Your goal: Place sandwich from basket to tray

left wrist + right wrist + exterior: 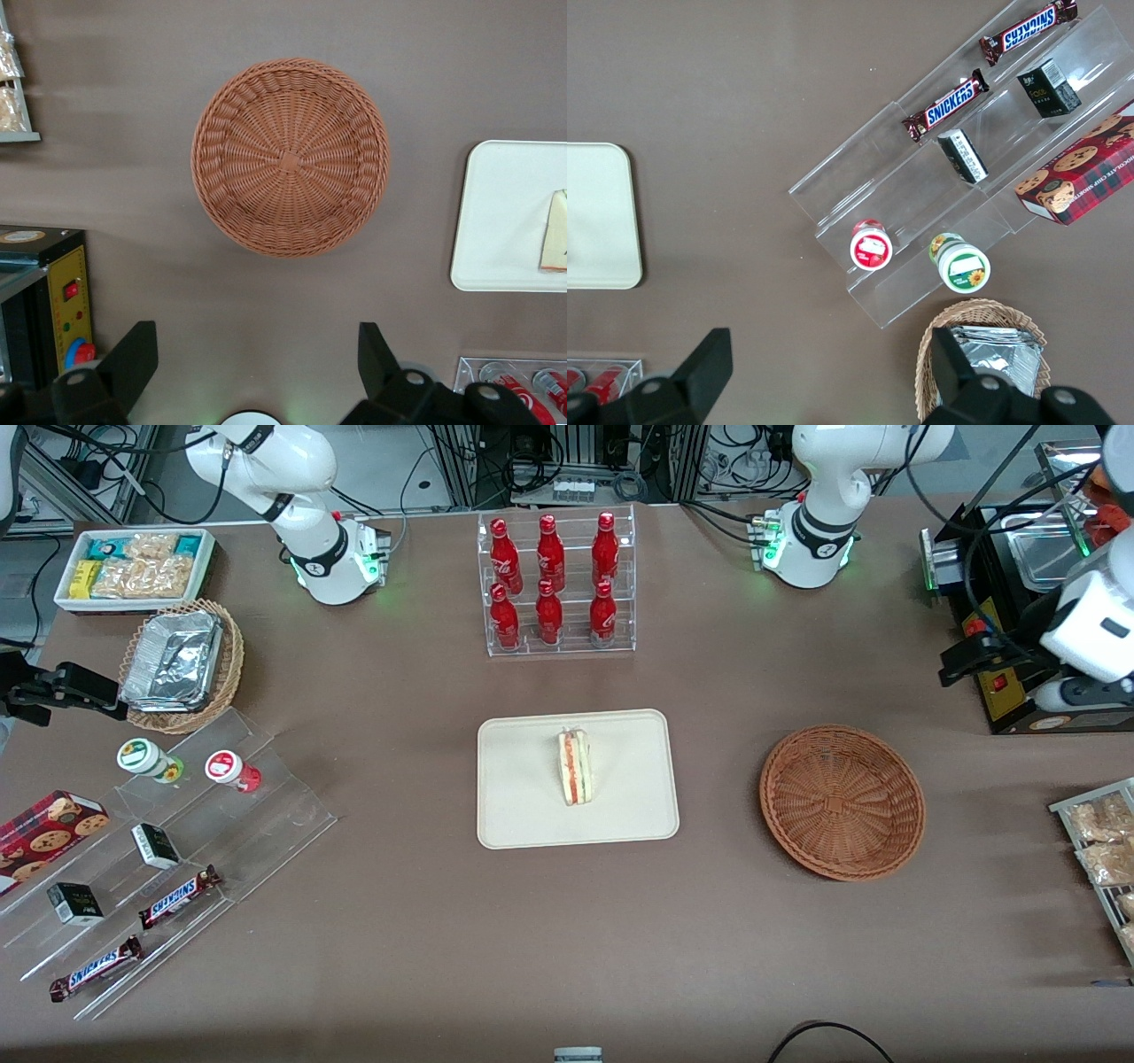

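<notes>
Jaws of the left gripper hang spread and empty above the bare counter, near the empty wicker basket. Farther off, the sandwich stands on edge on the tray; a bump could topple it.

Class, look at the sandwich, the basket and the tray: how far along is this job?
Done: the sandwich lies on the tray, and the basket holds nothing. In hand: nothing; the gripper is open, above the table near the basket toward the working arm's end. Left: seemingly nothing but parking the arm.
</notes>
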Available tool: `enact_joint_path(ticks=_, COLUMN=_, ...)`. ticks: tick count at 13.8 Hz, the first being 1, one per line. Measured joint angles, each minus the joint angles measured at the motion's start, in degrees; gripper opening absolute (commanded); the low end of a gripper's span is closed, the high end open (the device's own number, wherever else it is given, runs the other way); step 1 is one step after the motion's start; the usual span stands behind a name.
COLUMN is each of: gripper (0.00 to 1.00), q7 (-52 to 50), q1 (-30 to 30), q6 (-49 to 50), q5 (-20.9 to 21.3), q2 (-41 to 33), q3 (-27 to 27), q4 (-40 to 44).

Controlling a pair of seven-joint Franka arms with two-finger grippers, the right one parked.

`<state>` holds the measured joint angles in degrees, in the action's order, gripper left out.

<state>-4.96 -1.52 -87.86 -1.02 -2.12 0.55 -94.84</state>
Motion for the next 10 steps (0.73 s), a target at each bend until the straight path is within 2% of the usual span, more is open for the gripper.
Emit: enact_joint_path(ticks=10, gripper=1.00, q7=0.96, q1=-2.67, q6=-0.19, q5=2.12, q2=1.15, q3=-1.26, q4=1.85)
